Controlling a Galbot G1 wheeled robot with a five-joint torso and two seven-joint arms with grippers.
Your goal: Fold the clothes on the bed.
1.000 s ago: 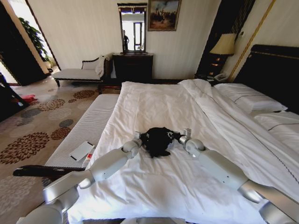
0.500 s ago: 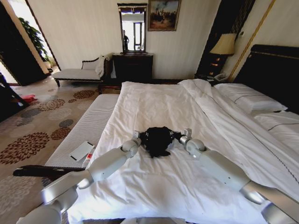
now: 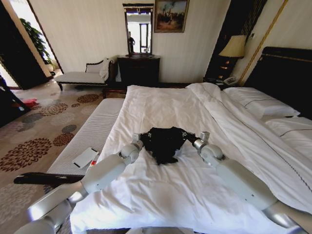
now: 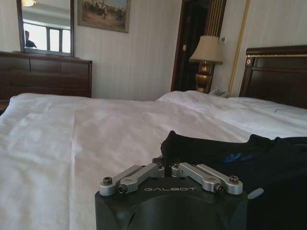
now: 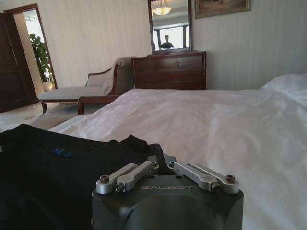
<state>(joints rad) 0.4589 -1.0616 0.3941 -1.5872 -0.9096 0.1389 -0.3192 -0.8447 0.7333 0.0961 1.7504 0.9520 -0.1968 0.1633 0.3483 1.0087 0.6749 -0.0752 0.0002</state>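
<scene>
The black T-shirt point(image 3: 164, 142) is being lifted off the white duvet of the bed point(image 3: 161, 109), about midway across and towards the near half, well short of the pillows. It is not flat: the cloth is stretched into a band between two held points, with a loose lobe hanging towards the near edge.

The left end effector point(image 3: 138, 140) sits at the shirt's left edge; in the left wrist view its fingers point(image 4: 165, 168) are drawn together on a fold of black cloth. The right end effector point(image 3: 199, 138) sits at the right edge; in the right wrist view it is likewise closed on the fabric point(image 5: 53, 177). Both arms reach over the duvet.

Judgement: the step in hand appears to be spreading the garment before any fold is made, so the task is at an early stage. To do it well, both grips should hold cloth only, not the duvet beneath. Tension should be even on the two sides and kept low, so the loose lobe lays out flat rather than rolling under.

Risk: soft fabric may slip from a shallow pinch.
</scene>
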